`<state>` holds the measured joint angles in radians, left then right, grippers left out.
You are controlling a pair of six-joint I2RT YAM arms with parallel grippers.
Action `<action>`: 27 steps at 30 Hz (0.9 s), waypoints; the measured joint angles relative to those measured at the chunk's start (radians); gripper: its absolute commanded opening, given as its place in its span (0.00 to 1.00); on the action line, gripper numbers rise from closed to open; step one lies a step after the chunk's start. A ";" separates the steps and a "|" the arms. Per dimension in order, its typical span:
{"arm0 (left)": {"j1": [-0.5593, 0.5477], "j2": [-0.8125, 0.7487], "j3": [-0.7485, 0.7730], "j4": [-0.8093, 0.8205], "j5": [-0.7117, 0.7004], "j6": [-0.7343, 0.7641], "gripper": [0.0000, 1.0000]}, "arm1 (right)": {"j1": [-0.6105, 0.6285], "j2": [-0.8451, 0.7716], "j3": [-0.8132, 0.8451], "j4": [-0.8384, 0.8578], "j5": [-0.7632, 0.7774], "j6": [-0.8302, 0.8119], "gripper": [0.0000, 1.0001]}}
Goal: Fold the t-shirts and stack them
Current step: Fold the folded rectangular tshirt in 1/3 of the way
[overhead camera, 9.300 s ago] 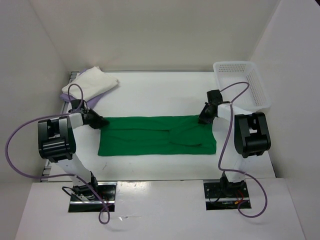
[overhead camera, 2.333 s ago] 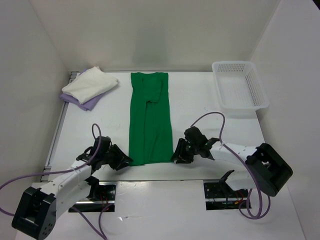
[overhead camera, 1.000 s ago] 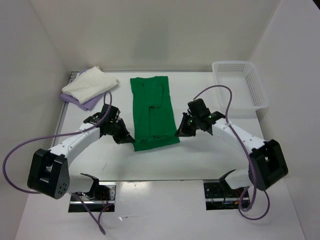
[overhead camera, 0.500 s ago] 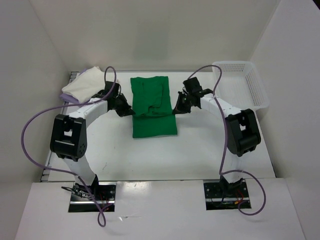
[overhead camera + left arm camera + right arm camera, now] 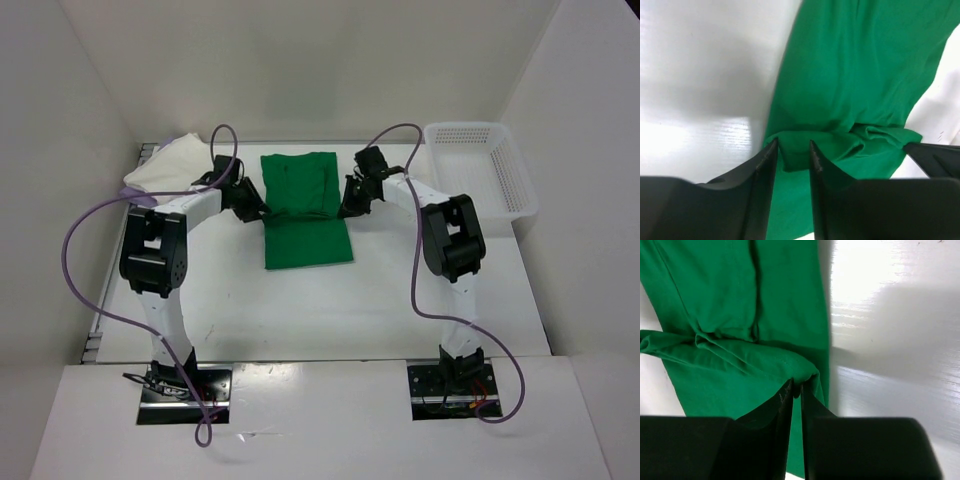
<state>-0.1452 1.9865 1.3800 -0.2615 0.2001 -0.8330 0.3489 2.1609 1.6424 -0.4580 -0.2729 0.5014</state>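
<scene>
- Cloth is pinched in our right hand only. The left hand is opening around a bunched edge of the green shirt. The right hand is squeezed tight on the other edge.
- We are at one side each, and the cloth is slack between us and sags in the middle.
- The green shirt lies in the middle of the table, toward the far side. It is a narrow strip, and its near part is doubled over on itself.
- We think this step is folding the strip in half, near end over far end. The part we hold looks about halfway up, so the far end is not covered yet.
- A folded white shirt sits in the far left corner, close to our left arm. The green one will likely go on top of it.
- The basket is at the far right, apart from both hands.
- Both hands should go on together. If one runs ahead, the fold could come out crooked.
</scene>
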 measured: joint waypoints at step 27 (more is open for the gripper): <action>-0.188 -0.363 -0.537 0.211 0.065 -0.115 0.47 | 0.039 -0.304 -0.530 0.131 -0.066 0.050 0.04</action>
<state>-0.3332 1.6238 0.8429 -0.0505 0.2653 -0.9482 0.3878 1.8565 1.1126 -0.3271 -0.3386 0.5510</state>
